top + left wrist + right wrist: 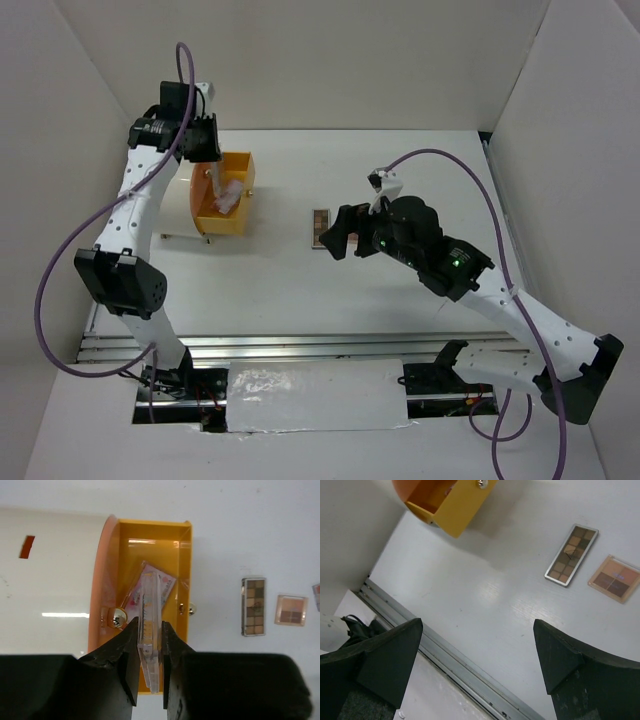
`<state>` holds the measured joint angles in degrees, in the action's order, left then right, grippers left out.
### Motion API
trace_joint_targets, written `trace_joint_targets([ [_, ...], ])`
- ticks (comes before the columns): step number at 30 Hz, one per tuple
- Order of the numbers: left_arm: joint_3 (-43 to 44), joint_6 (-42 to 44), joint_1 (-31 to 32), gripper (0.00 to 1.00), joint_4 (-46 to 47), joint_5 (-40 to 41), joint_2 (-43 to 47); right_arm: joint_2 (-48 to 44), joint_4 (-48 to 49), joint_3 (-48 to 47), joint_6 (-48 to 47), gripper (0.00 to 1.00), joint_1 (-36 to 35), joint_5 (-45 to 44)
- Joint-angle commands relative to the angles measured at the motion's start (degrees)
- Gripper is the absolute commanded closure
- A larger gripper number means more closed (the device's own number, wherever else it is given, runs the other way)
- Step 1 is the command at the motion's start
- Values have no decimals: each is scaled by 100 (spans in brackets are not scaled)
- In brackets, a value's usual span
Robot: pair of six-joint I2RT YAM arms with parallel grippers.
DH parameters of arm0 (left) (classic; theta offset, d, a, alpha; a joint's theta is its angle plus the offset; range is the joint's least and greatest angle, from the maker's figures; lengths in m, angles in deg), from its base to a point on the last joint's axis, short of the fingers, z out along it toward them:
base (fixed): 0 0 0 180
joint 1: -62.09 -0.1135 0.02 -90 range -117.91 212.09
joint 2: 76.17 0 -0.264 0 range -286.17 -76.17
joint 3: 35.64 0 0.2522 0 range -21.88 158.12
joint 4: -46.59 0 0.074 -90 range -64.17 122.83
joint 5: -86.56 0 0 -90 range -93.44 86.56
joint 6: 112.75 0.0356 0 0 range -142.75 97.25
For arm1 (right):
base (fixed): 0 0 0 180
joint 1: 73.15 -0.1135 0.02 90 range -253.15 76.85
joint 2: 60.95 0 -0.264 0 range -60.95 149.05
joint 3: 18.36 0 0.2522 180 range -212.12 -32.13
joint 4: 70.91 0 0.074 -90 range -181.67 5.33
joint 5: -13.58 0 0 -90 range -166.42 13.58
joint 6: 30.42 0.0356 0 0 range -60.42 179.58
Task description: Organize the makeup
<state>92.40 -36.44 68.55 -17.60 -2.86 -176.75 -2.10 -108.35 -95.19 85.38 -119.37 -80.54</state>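
My left gripper (150, 625) is shut on a clear-packaged card (150, 600), held on edge above the open orange drawer (184, 565). Another pinkish card (162, 582) lies inside that drawer. In the top view the left gripper (212, 170) hangs over the drawer (240, 165). A narrow brown eyeshadow palette (254, 606) and a small square peach palette (291, 610) lie on the table to the drawer's right. My right gripper (335, 240) stands open beside the brown palette (319, 228), with nothing between its fingers (550, 650). The brown palette (571, 555) and the peach palette (615, 578) show ahead of it.
The drawer belongs to a large white cylinder (50, 580) lying on its side at the left. A metal rail (450, 655) runs along the table's near edge. White walls enclose the table on three sides. A small item (317, 590) is cut off at the left wrist view's right edge.
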Motion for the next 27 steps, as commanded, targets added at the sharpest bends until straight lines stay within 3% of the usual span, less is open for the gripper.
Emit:
trace_joint_targets([
  [1,77,218,13,71,-89,459,-120,-225,-14,128,-145,0,78,-19],
  [3,121,183,13,68,-133,435,-216,-199,56,172,-172,0,95,25],
  [5,95,148,13,56,-107,356,-217,-93,100,198,-172,0,130,104],
  [6,68,95,13,35,-90,329,-156,-41,170,198,-172,0,130,148],
  [8,33,34,13,19,7,224,-51,117,285,225,-155,0,130,279],
  [9,33,7,13,1,86,145,89,179,459,260,-128,0,139,332],
  [13,383,-151,13,1,139,99,406,967,1057,181,161,0,288,763],
  [17,210,-923,-39,1,393,2326,941,2154,1919,-222,855,0,306,764],
  [21,7,-1337,-285,1,543,3611,1136,3699,2270,-1196,1575,3,289,579],
  [23,-125,-1417,-469,1,692,3809,1137,4141,2603,-1609,1796,7,289,605],
  [27,-248,-1390,-828,0,904,3546,883,4932,3404,-1797,2086,32,306,641],
])
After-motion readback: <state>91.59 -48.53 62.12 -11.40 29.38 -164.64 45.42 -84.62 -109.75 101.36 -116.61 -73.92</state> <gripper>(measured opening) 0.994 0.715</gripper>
